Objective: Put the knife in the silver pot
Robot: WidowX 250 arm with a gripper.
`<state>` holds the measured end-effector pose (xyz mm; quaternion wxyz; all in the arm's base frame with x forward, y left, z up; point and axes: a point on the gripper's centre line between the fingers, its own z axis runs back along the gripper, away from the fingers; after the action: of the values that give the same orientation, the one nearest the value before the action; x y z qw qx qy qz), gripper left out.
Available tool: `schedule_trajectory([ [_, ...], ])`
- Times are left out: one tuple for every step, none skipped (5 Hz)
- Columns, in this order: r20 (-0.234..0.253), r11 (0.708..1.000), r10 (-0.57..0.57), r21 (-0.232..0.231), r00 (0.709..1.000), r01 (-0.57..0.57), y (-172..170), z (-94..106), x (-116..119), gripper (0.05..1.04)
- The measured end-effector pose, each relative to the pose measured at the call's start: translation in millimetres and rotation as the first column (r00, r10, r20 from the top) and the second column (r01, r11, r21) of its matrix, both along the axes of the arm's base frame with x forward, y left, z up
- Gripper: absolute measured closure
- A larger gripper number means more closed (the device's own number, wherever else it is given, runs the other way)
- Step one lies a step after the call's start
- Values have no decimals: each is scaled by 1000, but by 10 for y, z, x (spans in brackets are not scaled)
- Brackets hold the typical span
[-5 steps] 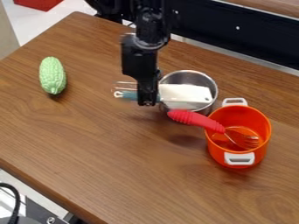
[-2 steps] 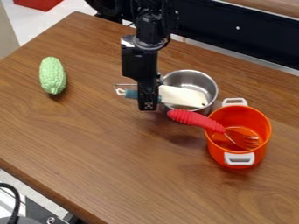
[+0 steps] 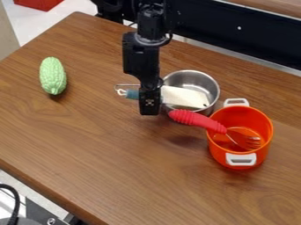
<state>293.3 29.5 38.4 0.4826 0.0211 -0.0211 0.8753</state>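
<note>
The gripper hangs low at the left side of the silver pot, in front of the knife's handle. The knife has a whitish blade and a teal handle. Its blade lies slanted over the front part of the pot's opening, while its handle sticks out to the left, past the gripper and beside the pot's wire handle. The gripper hides the part where handle and blade meet.
Close to the pot's right front stands an orange pot with white handles, a red-handled fork leaning in it. A green bumpy vegetable lies at the left of the wooden table.
The gripper has come lower in the view, toward the camera. The knife's blade has sunk and tilted slightly over the silver pot, then kept still while the gripper moved on.
</note>
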Motion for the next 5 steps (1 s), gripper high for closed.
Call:
schedule_trajectory([
  [17, 1000, -19, -19, 1000, 19, 43, 129, -19, 83],
  [75, 996, -78, -29, 994, 81, 112, 296, -11, 83],
  [105, 990, -134, -34, 985, 138, 173, 355, -68, 83],
  [111, 951, -302, -33, 947, 308, 263, 420, -214, 83],
  [93, 841, -538, -6, 838, 541, 391, 485, -348, 83],
])
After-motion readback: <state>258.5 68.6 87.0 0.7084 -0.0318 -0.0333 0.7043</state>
